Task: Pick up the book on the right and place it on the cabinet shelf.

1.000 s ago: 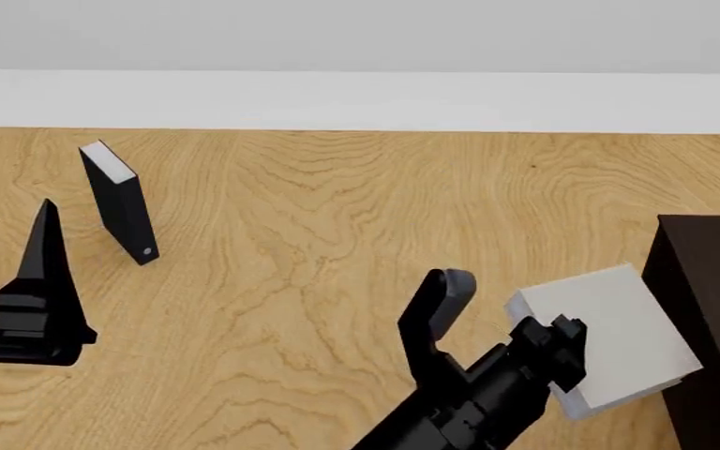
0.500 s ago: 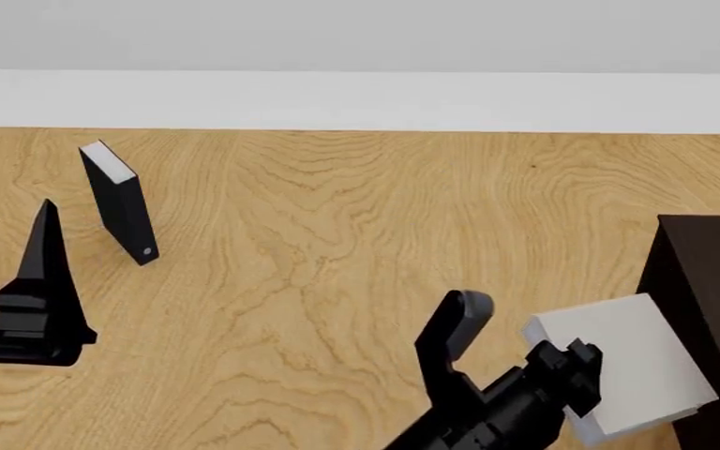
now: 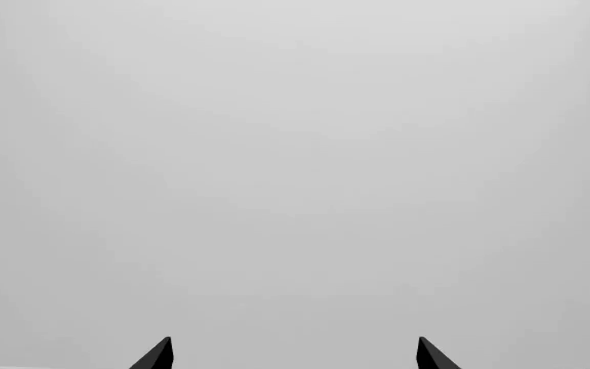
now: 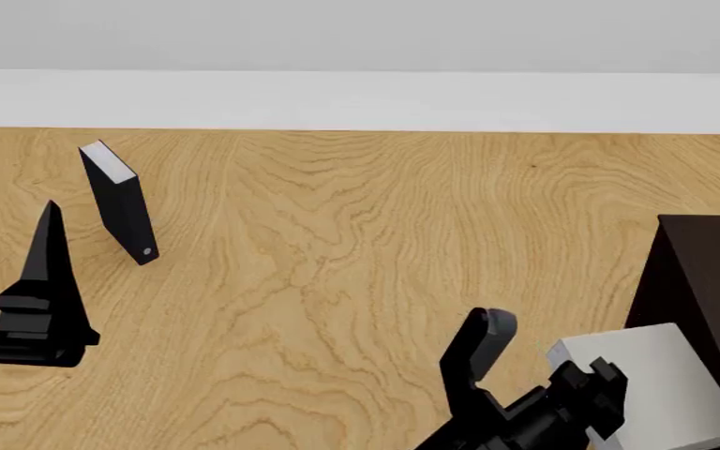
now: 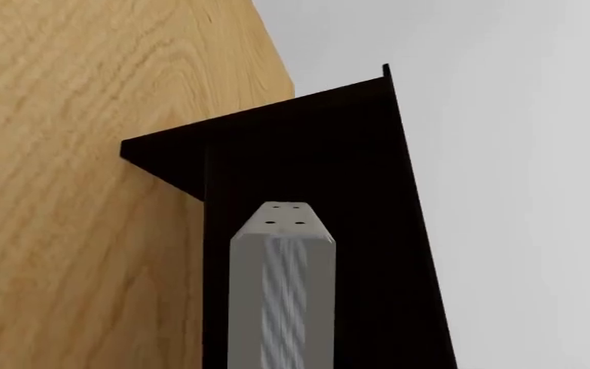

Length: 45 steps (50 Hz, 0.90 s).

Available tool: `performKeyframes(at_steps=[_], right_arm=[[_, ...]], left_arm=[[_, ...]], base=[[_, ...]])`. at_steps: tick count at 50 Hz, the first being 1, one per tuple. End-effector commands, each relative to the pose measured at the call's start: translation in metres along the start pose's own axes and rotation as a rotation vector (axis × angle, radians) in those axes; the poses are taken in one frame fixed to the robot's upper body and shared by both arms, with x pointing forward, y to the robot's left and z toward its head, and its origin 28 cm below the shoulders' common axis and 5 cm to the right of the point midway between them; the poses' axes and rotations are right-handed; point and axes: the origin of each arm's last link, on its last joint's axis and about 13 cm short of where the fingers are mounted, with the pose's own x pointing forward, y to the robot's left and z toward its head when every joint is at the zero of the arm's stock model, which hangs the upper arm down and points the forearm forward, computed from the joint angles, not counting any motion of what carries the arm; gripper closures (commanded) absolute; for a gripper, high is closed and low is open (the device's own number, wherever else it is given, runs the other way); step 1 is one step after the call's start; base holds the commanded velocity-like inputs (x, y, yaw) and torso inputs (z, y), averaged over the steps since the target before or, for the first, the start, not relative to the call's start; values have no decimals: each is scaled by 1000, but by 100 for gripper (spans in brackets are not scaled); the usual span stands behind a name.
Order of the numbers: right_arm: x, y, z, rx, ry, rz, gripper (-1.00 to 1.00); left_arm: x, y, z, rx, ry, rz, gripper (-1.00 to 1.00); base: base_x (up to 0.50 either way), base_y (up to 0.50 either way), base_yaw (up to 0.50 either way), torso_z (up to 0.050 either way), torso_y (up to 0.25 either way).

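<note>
pale grey wall and a white band back a wood-grain counter [image 4: 360, 244], with the near-black cabinet [image 4: 711, 281] standing at its right edge. the right claw [image 4: 547, 375] is clenched on the book [image 4: 660, 394], the thick light-grey hardcover, carried just off the counter with its far edge close against the cabinet's dark side. in the right wrist view the book's spine or page block [image 5: 280, 292] points straight out ahead of the claw into the cabinet's dark opening [image 5: 306, 177]; the cabinet shelf itself is too dark to make out.

the step in hand looks like the insertion. to do it well, i would keep the book's long axis lined up with the opening as the wrist view shows it, level it before advancing, and push in slowly so the leading edge clears the cabinet's front panel rather than catching on it. let go only once the book's weight rests on the board; a release short of that would likely drop it to the counter.

the left claw [image 4: 41, 309] hangs idle well off to the other side, its tips [image 3: 162, 355] apart and gripping nothing. the slim black book [image 4: 120, 204] stands upright beyond it, far from the working claw and out of the path.
</note>
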Motion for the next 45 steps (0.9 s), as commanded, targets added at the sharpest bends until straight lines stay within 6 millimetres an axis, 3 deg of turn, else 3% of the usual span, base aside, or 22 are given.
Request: performKeyframes(at_steps=[1,24,45], right_arm=[[13,-11,-8,-133,-26,-134,100],[25,-9,-25,-152,33,-142,100],[38,-9,-53,-190,115,-141,100]], left_arm=[[0,0,-1,1,0,-1,-100],[0,-1,0,4,0,-2,-100],[0,-2,-5,19,9,-5,-100]], base=[[0,0,0,0,10],[0,0,0,0,1],[0,0,0,0,1]])
